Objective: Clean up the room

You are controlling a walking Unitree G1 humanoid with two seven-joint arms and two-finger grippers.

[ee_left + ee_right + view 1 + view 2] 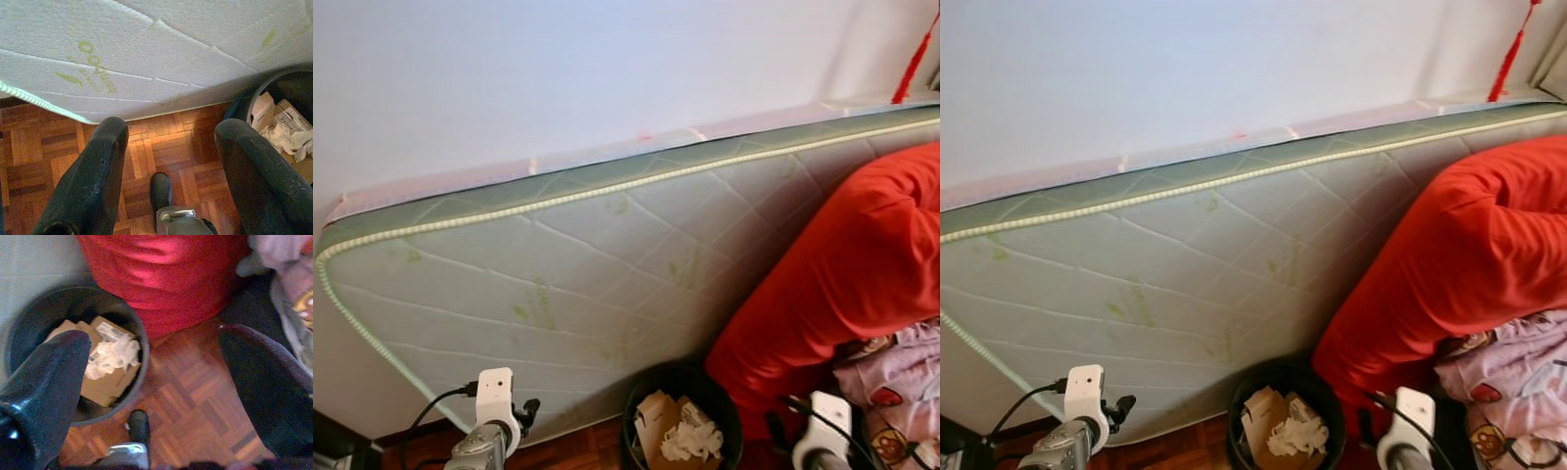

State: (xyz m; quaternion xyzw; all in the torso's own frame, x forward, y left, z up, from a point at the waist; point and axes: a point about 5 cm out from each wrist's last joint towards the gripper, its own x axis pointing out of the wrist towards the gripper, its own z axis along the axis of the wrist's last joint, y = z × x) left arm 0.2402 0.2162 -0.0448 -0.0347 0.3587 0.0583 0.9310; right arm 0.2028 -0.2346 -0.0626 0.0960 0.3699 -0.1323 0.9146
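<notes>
A black round bin (680,384) stands on the parquet floor against a leaning mattress (558,284). Inside it lie cardboard pieces (651,416) and crumpled white paper (690,439). My left gripper (168,161) hangs open over bare parquet, just left of the bin (254,95), with nothing between its fingers. My right gripper (156,367) is open too, above the floor at the bin's right rim (142,350), holding nothing. In the eye views both wrists (489,421) (822,436) sit low at the frame's bottom, either side of the bin.
The pale quilted mattress leans on a white wall (558,69). A big red cushion or bedding (842,264) slumps right of the bin. Pink patterned fabric (896,377) lies at the far right. Parquet floor (166,142) is open to the bin's left.
</notes>
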